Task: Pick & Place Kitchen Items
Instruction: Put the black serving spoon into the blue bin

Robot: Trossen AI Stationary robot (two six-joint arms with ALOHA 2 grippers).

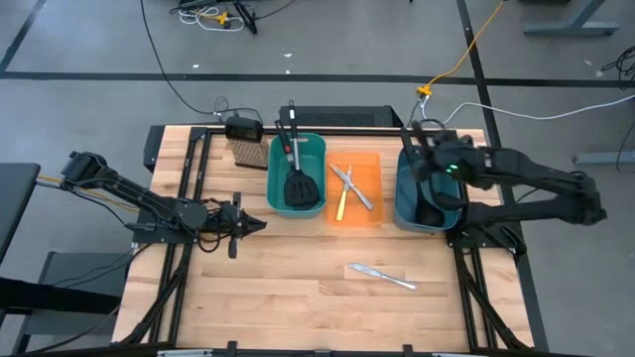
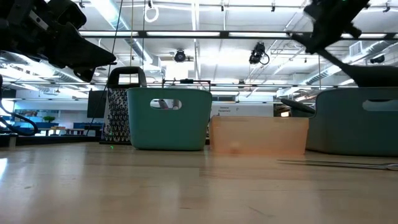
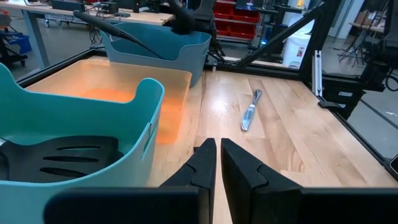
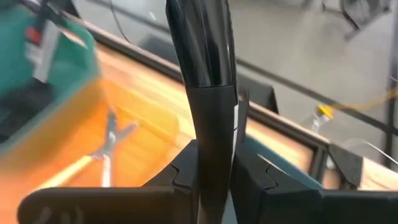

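My right gripper (image 1: 425, 164) is shut on a long black ladle (image 4: 202, 50) above the right teal bin (image 1: 405, 203). A second dark handle (image 2: 292, 104) sticks out over that bin's rim. The left teal bin (image 1: 316, 149) holds a black slotted spatula (image 1: 301, 186). The orange bin (image 1: 369, 164) holds a silver knife (image 1: 357, 188) and a yellow-handled knife (image 1: 340, 205). One silver table knife (image 1: 382, 276) lies flat on the table, also in the left wrist view (image 3: 250, 111). My left gripper (image 1: 253, 226) is shut and empty, left of the left bin. My right gripper pinches the ladle's black handle (image 4: 210, 134) between its two fingers, and the handle runs on past the fingertips. The ladle is tilted; in the low view it slants (image 2: 348, 65) down behind the right teal bin's rim. Its lower end is hidden by the bin.
A metal grater with a black top (image 1: 248, 151) stands at the back left beside the left teal bin. Bare wood lies across the near half of the table (image 1: 298, 297). Black frame rails run along both sides.
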